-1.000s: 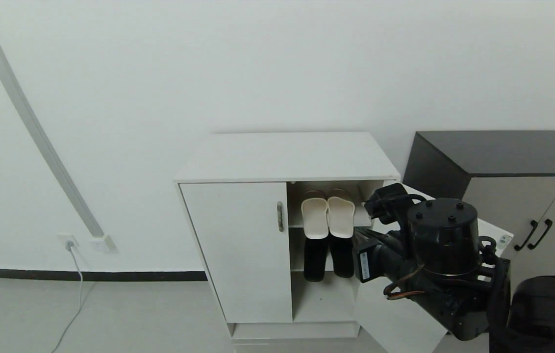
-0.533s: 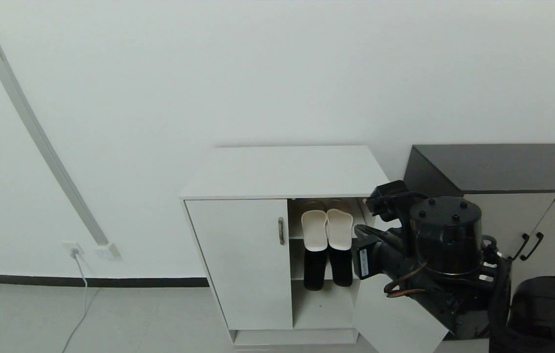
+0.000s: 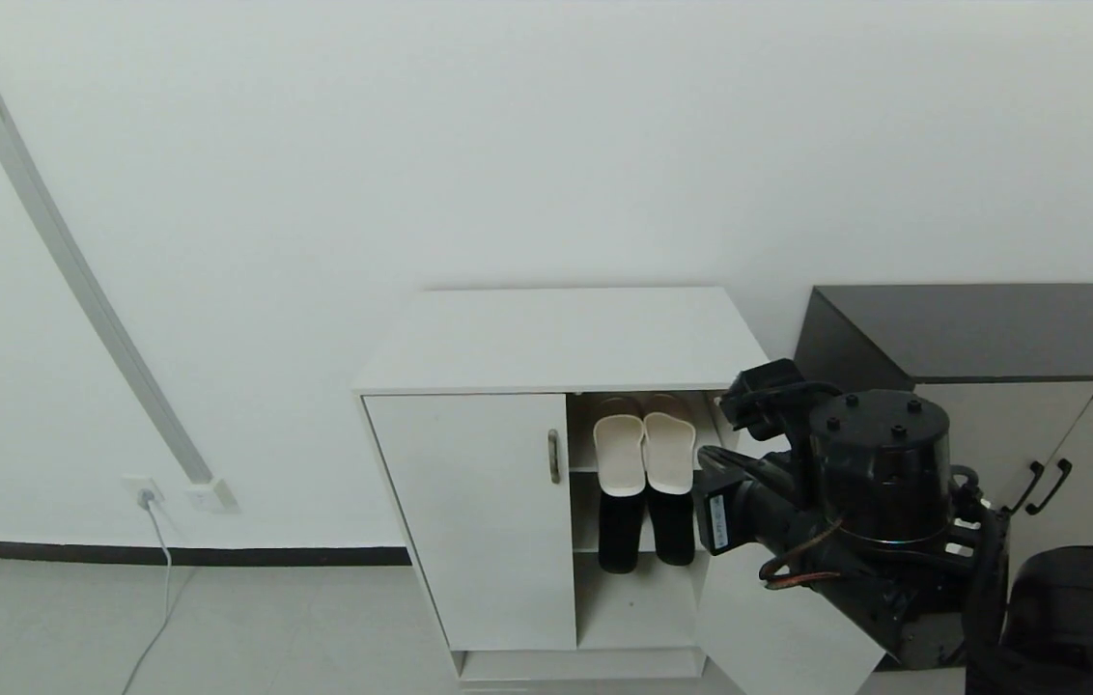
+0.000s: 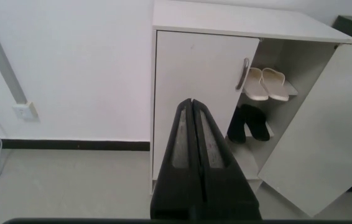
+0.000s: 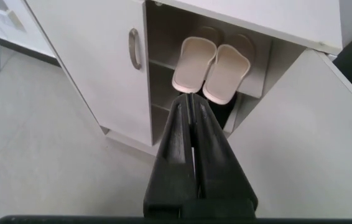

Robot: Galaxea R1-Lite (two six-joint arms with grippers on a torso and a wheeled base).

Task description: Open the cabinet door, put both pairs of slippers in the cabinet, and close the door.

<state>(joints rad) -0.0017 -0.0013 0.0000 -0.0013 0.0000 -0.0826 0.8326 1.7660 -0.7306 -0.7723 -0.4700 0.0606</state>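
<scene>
White slippers (image 3: 644, 452) and black slippers (image 3: 645, 526) are shelved, so left gripper (image 4: 191, 104) and right gripper (image 5: 191, 101) are clenched, empty; door (image 3: 773, 632) needs closing.

You have a grey strip (image 3: 73, 261) slanting down the wall (image 3: 508, 145) to two sockets (image 3: 210, 495) (a white cord (image 3: 160, 579) hangs from the left one to the floor (image 3: 44, 627)). On the right stands a dark-topped sideboard (image 3: 981, 328) with black handles (image 3: 1051, 485).

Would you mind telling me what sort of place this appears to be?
Likely an indoor entryway or test room: a white cabinet holding slippers, a dark sideboard beside it, a wall socket.
</scene>
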